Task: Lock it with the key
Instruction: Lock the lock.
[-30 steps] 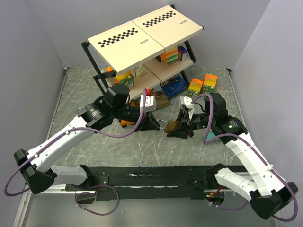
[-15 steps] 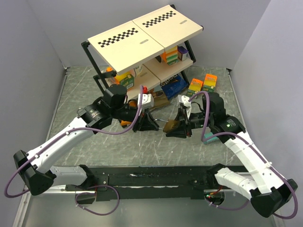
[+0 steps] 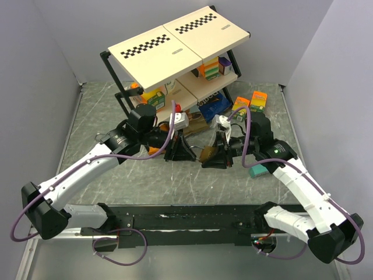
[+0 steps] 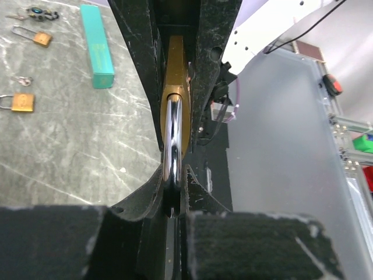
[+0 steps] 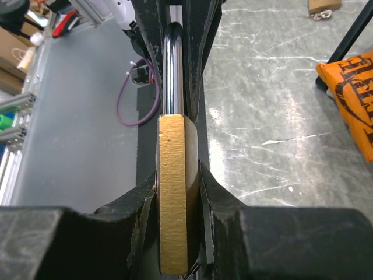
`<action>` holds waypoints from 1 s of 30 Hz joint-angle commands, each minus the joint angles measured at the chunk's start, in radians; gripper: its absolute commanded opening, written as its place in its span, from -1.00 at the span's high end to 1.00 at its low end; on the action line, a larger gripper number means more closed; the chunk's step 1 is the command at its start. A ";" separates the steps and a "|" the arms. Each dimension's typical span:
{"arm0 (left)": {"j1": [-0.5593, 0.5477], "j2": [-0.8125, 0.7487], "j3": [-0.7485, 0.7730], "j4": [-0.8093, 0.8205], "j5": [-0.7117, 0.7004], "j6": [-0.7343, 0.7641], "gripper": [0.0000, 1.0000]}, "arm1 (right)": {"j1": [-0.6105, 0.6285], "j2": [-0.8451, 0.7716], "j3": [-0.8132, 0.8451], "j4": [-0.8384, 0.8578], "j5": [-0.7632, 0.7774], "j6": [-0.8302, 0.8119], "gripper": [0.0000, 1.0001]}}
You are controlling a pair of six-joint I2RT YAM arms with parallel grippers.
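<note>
Grips the padlock (image 3: 208,154) by its brass body (image 5: 173,192) with the right tool (image 5: 175,175), closed snugly on it. Pinches the steel shackle (image 4: 173,137) in the left tool (image 4: 173,195), nearly shut. Holds it over the counter (image 3: 116,116), between both arms. Probably heavy, rigid, slick on chrome; best taken by flat brass faces.

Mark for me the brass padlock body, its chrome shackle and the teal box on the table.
Flat brass padlock body (image 5: 173,198), right wrist view, on its narrow side edge.
Chrome steel shackle (image 4: 173,134), left wrist view, on the bar's shiny middle.
Long teal rectangular box (image 4: 98,49), left wrist view, middle of its top face.
</note>
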 commanded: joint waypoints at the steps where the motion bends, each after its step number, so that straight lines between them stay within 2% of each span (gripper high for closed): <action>1: -0.079 0.111 0.005 0.330 0.054 -0.045 0.98 | 0.114 0.032 0.072 0.414 -0.072 0.074 1.00; 8: -0.085 0.108 -0.017 0.338 0.063 -0.047 0.98 | 0.118 0.041 0.074 0.423 -0.069 0.076 1.00; 11: -0.071 0.087 -0.009 0.316 0.052 -0.025 0.98 | 0.116 0.034 0.083 0.336 -0.062 0.027 1.00; 16: -0.018 0.038 0.011 0.182 0.026 0.038 0.98 | 0.076 0.006 0.094 0.164 -0.022 -0.067 1.00; 19: 0.013 -0.010 -0.011 0.162 0.017 0.048 0.98 | 0.032 -0.011 0.103 0.054 -0.020 -0.107 0.23; 20: 0.019 -0.034 -0.018 0.160 0.012 0.048 0.98 | 0.023 -0.014 0.109 -0.006 -0.008 -0.131 -0.21; 23: 0.053 -0.069 -0.043 0.165 0.024 0.029 0.98 | -0.030 -0.043 0.112 -0.092 0.006 -0.168 -0.61; 30: 0.067 -0.126 -0.069 0.151 0.041 0.059 0.98 | -0.097 -0.105 0.120 -0.256 0.000 -0.258 -0.61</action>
